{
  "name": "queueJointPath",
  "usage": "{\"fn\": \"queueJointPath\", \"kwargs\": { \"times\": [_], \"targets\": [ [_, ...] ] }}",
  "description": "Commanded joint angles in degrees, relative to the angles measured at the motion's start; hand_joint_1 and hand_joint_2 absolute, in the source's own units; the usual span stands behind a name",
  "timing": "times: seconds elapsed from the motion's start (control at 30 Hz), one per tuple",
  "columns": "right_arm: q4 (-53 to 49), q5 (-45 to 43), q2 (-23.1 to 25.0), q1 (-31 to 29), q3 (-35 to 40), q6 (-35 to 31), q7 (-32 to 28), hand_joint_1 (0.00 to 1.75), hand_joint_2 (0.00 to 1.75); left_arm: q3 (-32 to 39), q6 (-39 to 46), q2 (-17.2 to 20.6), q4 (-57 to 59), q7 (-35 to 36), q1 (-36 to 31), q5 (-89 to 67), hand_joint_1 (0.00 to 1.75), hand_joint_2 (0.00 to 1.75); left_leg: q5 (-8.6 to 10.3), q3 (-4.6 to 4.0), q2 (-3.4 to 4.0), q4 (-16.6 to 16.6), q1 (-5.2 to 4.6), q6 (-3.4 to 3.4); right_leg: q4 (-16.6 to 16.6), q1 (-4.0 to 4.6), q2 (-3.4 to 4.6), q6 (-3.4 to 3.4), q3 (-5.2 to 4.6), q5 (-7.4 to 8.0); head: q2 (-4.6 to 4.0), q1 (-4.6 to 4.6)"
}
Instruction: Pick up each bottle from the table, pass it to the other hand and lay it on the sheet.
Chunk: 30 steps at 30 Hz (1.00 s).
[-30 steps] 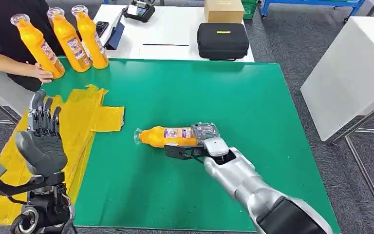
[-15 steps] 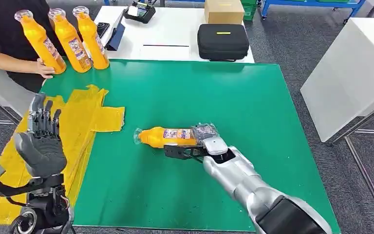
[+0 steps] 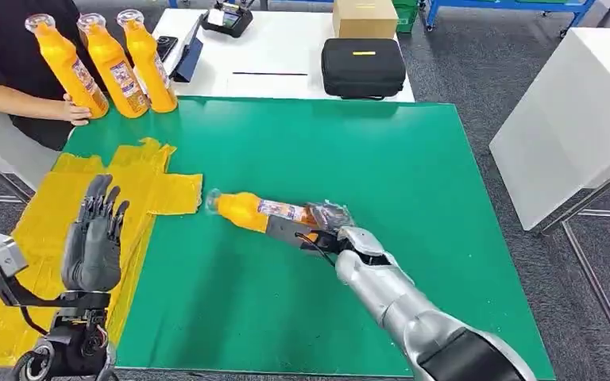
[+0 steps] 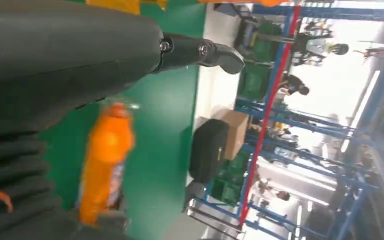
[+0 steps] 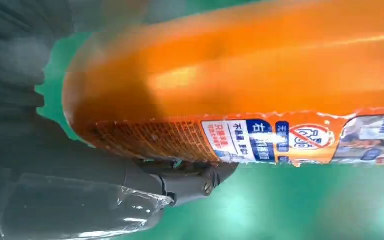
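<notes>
- Step in hand, judging by the layout: pick-up of one bottle, with the pass to the other hand not yet made.
- Right hand, a little toward 4 o'clock of the green mat's middle, clasped around the bottle's base end; in the right wrist view, dark fingers wrapped under the orange body beside the label.
- Bottle held tilted, cap pointing to about 10 o'clock toward the yellow sheet; cannot tell for certain whether wholly off the mat.
- Left hand at about 8 o'clock of the scene, over the sheet's near part, fingers spread and upright, palm turned toward the bottle, holding nothing; well apart from the bottle's cap.
- Three more bottles upright at 11 o'clock, a person's hand touching the nearest one.
- Black case and cardboard box at 12 o'clock on the white table beyond.
- Next move likely calls for bringing the cap end across toward 9 o'clock into the waiting left palm, closing that hand firmly before loosening the right.
- Smooth plastic body: probably prone to slipping under a loose clasp.
</notes>
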Motion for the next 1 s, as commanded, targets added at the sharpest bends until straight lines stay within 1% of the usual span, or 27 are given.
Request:
{"fn": "queueJointPath", "kwargs": {
  "times": [0.03,0.1,0.13,0.2,0.23,0.3,0.33,0.37,0.4,0.47,0.5,0.6,0.63,0.67,0.73,0.77,0.83,0.87,0.9,0.93,0.97,1.0],
  "targets": [
    [-44.1,-21.6,-4.7,12.3,-4.4,6.7,-3.2,1.75,1.75,4.7,-1.5,-5.3,-4.5,-1.8,5.6,-5.1,0.00,1.75,-0.16,0.00,-0.08,0.1,0.01,0.07,0.1,0.06,-0.09,-0.32,0.04,-0.15,0.00,0.02],
    [-49.8,-26.7,-6.4,14.3,-2.3,7.8,-4.3,1.75,1.75,3.2,-1.8,-6.5,-6.0,-2.2,5.8,-6.2,0.00,1.75,-0.05,-0.14,-0.14,0.0,0.00,0.05,0.0,0.03,-0.17,-0.17,-0.06,-0.09,0.00,0.02],
    [-51.0,-27.5,-7.2,14.7,-1.7,7.6,-4.7,1.75,1.75,1.8,-2.1,-7.0,-6.5,-2.2,5.5,-6.3,0.00,1.75,-0.13,-0.09,-0.27,0.1,0.03,0.08,0.0,0.07,-0.29,-0.27,0.04,-0.19,0.00,0.02],
    [-53.6,-28.2,-9.0,16.0,-0.8,6.9,-5.3,1.75,1.75,-2.4,-2.2,-7.3,-7.0,-2.0,4.4,-7.3,0.00,1.75,-0.03,-0.25,-0.26,0.1,0.01,0.06,0.0,0.03,-0.28,-0.14,-0.15,-0.09,0.00,0.02],
    [-54.4,-27.7,-9.7,16.8,-0.4,6.6,-5.3,1.75,1.75,-3.9,-1.8,-7.0,-6.9,-2.2,4.4,-7.8,0.00,1.75,-0.10,-0.17,-0.38,0.1,-0.01,0.10,0.1,0.03,-0.40,-0.26,-0.02,-0.20,0.00,0.02],
    [-55.8,-26.9,-11.3,18.7,0.8,5.8,-6.0,1.75,1.75,-7.1,-0.7,-5.1,-6.0,-4.9,5.0,-8.6,0.00,1.75,-0.02,-0.28,-0.30,0.0,0.01,0.06,-0.1,0.03,-0.33,-0.16,-0.21,-0.09,0.00,0.02],
    [-55.8,-26.7,-11.8,19.1,1.4,5.4,-6.3,1.75,1.75,-7.8,-0.8,-4.5,-5.6,-5.6,5.1,-7.8,0.00,1.75,-0.09,-0.15,-0.39,0.0,0.00,0.10,0.0,0.04,-0.41,-0.28,-0.04,-0.16,0.00,0.04],
    [-55.6,-26.9,-12.5,19.4,2.4,4.7,-6.7,1.75,1.75,-8.8,-1.2,-3.9,-5.1,-6.2,4.9,-6.9,0.00,1.75,-0.06,-0.18,-0.29,0.0,-0.01,0.07,-0.1,0.02,-0.30,-0.23,-0.09,-0.11,0.00,0.02],
    [-55.4,-27.1,-12.7,19.4,2.7,4.3,-6.9,1.75,1.75,-9.0,-1.1,-3.8,-5.0,-6.4,5.0,-6.8,0.00,1.75,-0.12,-0.02,-0.30,0.0,-0.03,0.09,-0.1,0.03,-0.30,-0.34,0.07,-0.17,0.00,0.02],
    [-55.4,-27.1,-12.7,19.4,2.7,4.3,-6.9,1.75,1.75,-9.0,-1.1,-3.8,-5.0,-6.4,5.0,-6.8,0.00,1.75,-0.06,-0.21,-0.19,0.0,-0.04,0.04,-0.1,0.00,-0.18,-0.19,-0.17,-0.07,0.00,0.00],
    [-55.4,-27.1,-12.7,19.4,2.7,4.3,-6.9,1.75,1.75,-9.0,-1.1,-3.8,-5.0,-6.4,5.0,-6.8,0.00,1.75,-0.11,-0.08,-0.21,0.0,-0.04,0.05,0.0,0.02,-0.19,-0.31,-0.05,-0.13,0.00,0.02],
    [-55.6,-27.5,-13.2,20.0,3.9,3.1,-6.8,1.75,1.75,-9.9,-2.0,-3.2,-5.0,-6.6,4.3,-5.9,0.00,1.75,-0.08,-0.16,-0.12,0.0,-0.04,0.04,0.0,0.02,-0.10,-0.23,-0.15,-0.07,0.00,0.00],
    [-56.2,-26.7,-13.3,21.4,4.8,1.8,-6.8,1.75,1.75,-10.8,-2.3,-3.1,-5.0,-6.6,4.5,-5.6,0.00,1.75,-0.05,-0.21,-0.14,0.0,-0.04,0.04,-0.1,0.01,-0.12,-0.15,-0.19,-0.05,0.00,0.00],
    [-56.7,-26.0,-13.2,22.4,5.7,1.4,-6.9,1.75,1.75,-11.4,-2.5,-2.9,-4.9,-6.6,4.6,-4.9,0.00,1.75,-0.11,-0.08,-0.19,0.0,-0.02,0.05,-0.1,0.05,-0.17,-0.30,-0.04,-0.11,0.00,0.02],
    [-57.8,-23.7,-12.6,24.3,7.8,-0.4,-7.4,1.75,1.75,-12.4,-2.4,-2.5,-4.8,-7.0,4.8,-4.0,0.00,1.75,-0.07,-0.13,-0.18,0.0,-0.01,0.04,-0.1,0.04,-0.17,-0.19,-0.09,-0.08,0.00,0.02],
    [-58.7,-21.9,-12.1,25.1,10.0,-0.8,-7.0,1.75,1.75,-13.7,-1.3,-1.9,-4.4,-7.5,4.2,-2.8,0.00,1.75,-0.15,0.02,-0.18,0.0,-0.02,0.06,-0.1,0.04,-0.17,-0.30,0.06,-0.16,0.00,0.02],
    [-59.3,-20.3,-11.1,25.6,12.5,-1.2,-6.4,1.75,1.75,-15.0,-0.4,-1.6,-4.0,-7.7,3.5,-1.9,0.00,1.75,-0.09,-0.15,-0.09,0.0,-0.01,0.02,-0.1,0.03,-0.08,-0.20,-0.13,-0.07,0.00,0.02],
    [-59.9,-18.0,-10.7,25.9,14.7,-2.1,-5.7,1.75,1.75,-15.8,0.1,-1.6,-3.7,-7.6,3.0,-1.0,0.00,1.75,-0.17,-0.02,-0.07,0.0,-0.01,0.03,0.0,0.04,-0.05,-0.31,-0.03,-0.14,0.00,0.02],
    [-60.2,-16.7,-10.4,26.2,15.9,-2.8,-5.4,1.75,1.75,-16.2,0.3,-2.0,-3.7,-7.5,2.9,-0.2,0.00,1.75,-0.11,-0.14,-0.08,0.0,-0.01,0.02,0.0,0.04,-0.07,-0.25,-0.13,-0.09,0.00,0.02],
    [-60.3,-16.3,-10.2,26.4,16.2,-3.1,-5.2,1.75,1.75,-16.3,0.4,-2.0,-3.8,-7.4,2.8,-0.2,0.00,1.75,-0.10,-0.18,-0.08,0.0,-0.02,0.02,0.0,0.03,-0.07,-0.23,-0.18,-0.08,0.00,0.02],
    [-60.7,-14.8,-10.3,26.5,17.4,-3.9,-4.8,1.75,1.75,-16.6,0.7,-2.1,-4.2,-7.2,2.8,0.9,0.00,1.75,-0.16,-0.05,-0.09,0.0,-0.01,0.02,0.0,0.05,-0.07,-0.34,-0.08,-0.14,0.00,0.00],
    [-60.8,-14.5,-10.2,26.8,17.8,-4.1,-4.6,1.75,1.75,-16.7,0.7,-2.0,-4.3,-7.2,2.9,1.0,0.00,1.75,-0.11,-0.17,-0.12,0.0,-0.02,0.01,0.0,0.03,-0.10,-0.25,-0.18,-0.10,0.00,0.02]
  ]
}}
